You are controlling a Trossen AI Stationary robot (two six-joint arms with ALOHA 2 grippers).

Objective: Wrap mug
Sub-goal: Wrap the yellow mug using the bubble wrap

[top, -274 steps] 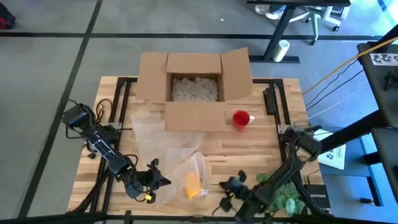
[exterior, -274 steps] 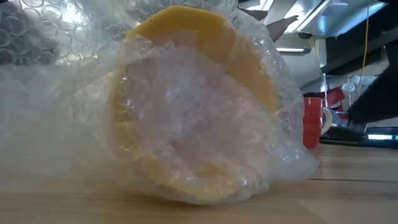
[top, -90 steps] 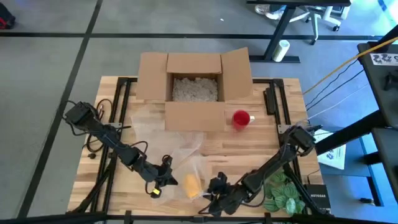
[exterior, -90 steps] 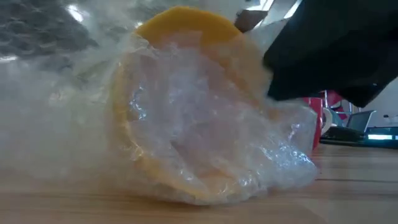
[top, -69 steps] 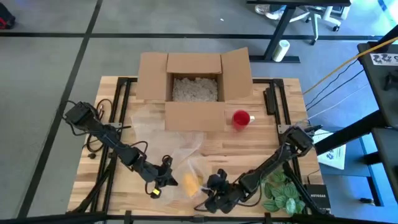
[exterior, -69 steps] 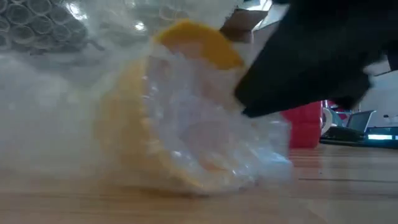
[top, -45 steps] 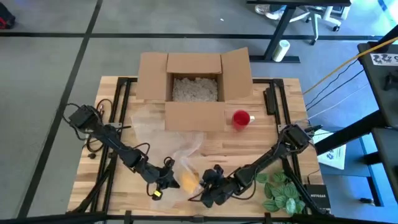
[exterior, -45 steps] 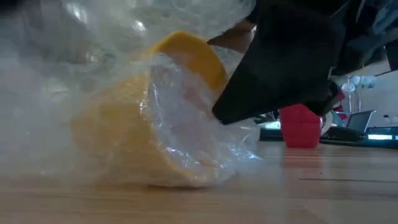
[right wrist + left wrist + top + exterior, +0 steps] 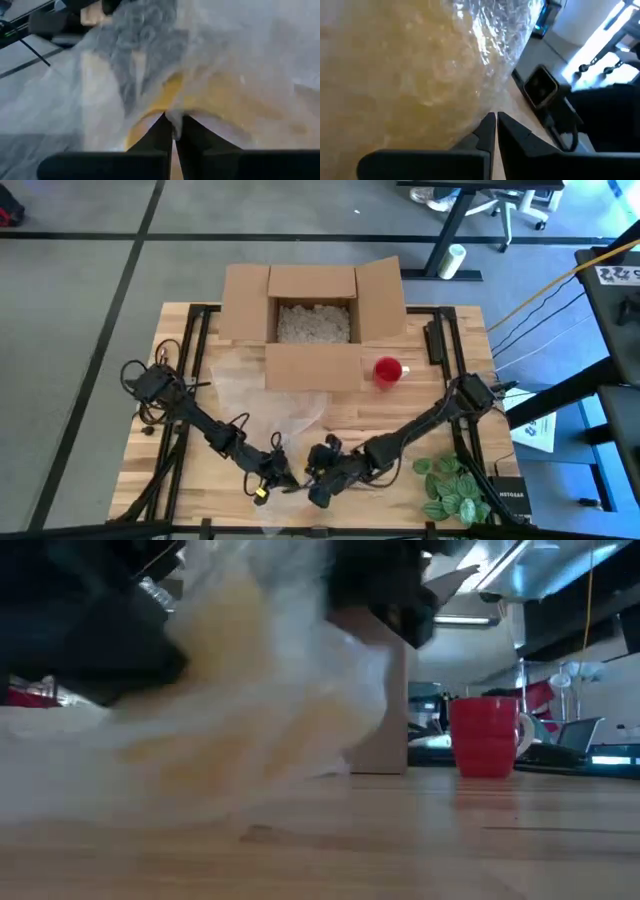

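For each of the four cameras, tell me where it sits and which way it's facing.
High: overhead, straight down on the table; both arms.
Low: table height, facing the room; wrapped yellow mug, red cup.
Left wrist: on the left arm; left gripper shut beside the bubble wrap.
Right wrist: on the right arm; right gripper pinching wrap.
Shared: the wrapped mug in the low and wrist views.

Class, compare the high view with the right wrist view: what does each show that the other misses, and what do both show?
Only the high view shows the cardboard box with packing filler, the red cup beside it, and the left gripper meeting the right gripper at the table's front edge.

Only the right wrist view shows the right gripper pinching bubble wrap over the yellow mug.

Both show the bubble wrap and the right gripper.
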